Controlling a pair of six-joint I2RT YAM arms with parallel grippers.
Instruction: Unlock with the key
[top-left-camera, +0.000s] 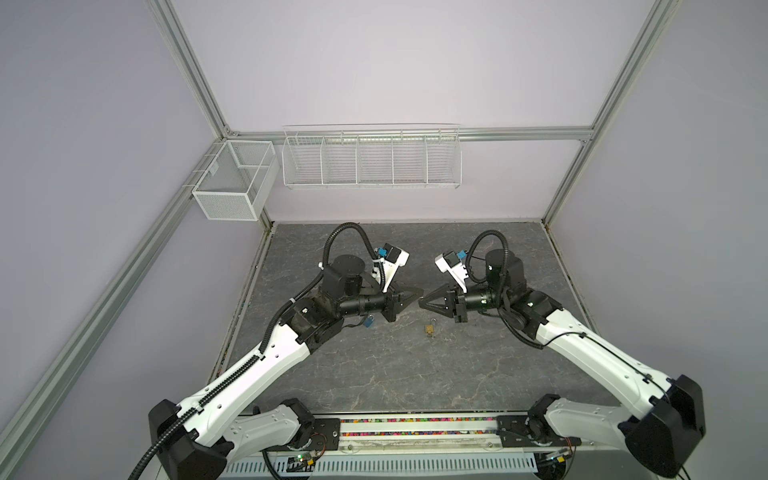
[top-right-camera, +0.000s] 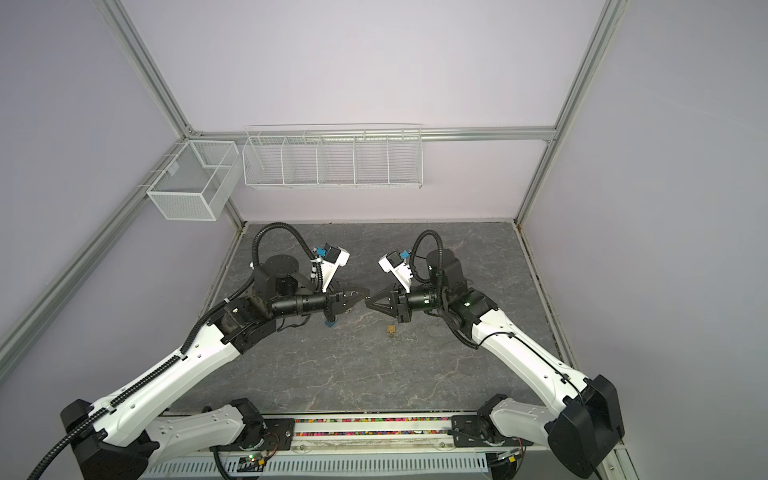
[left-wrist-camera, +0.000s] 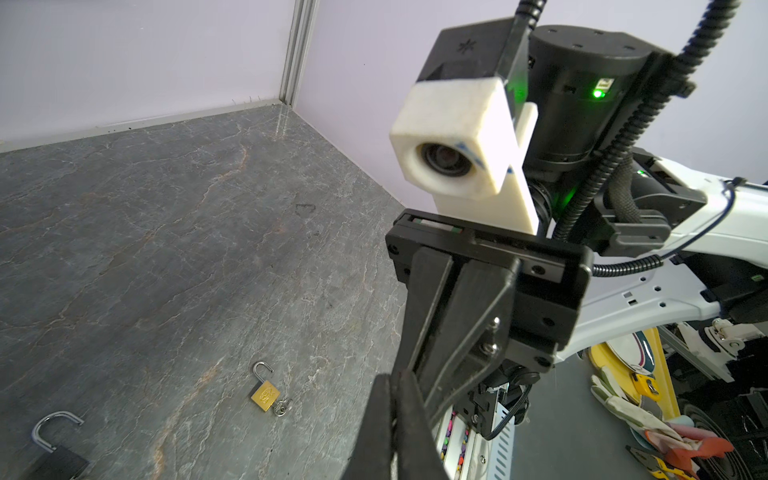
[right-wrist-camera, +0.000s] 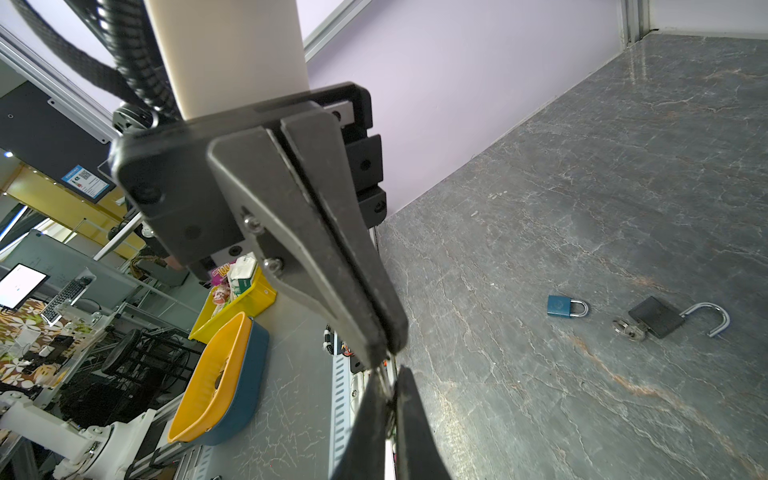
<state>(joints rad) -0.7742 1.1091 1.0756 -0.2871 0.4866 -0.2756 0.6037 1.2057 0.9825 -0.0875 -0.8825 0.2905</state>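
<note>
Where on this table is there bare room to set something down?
Bare: the wide near stretch of table between the brass padlock and the front rail; also the far strip by the back wall. Crowded: mid-table, where left gripper and right gripper face tip to tip, blue padlock close by.
</note>
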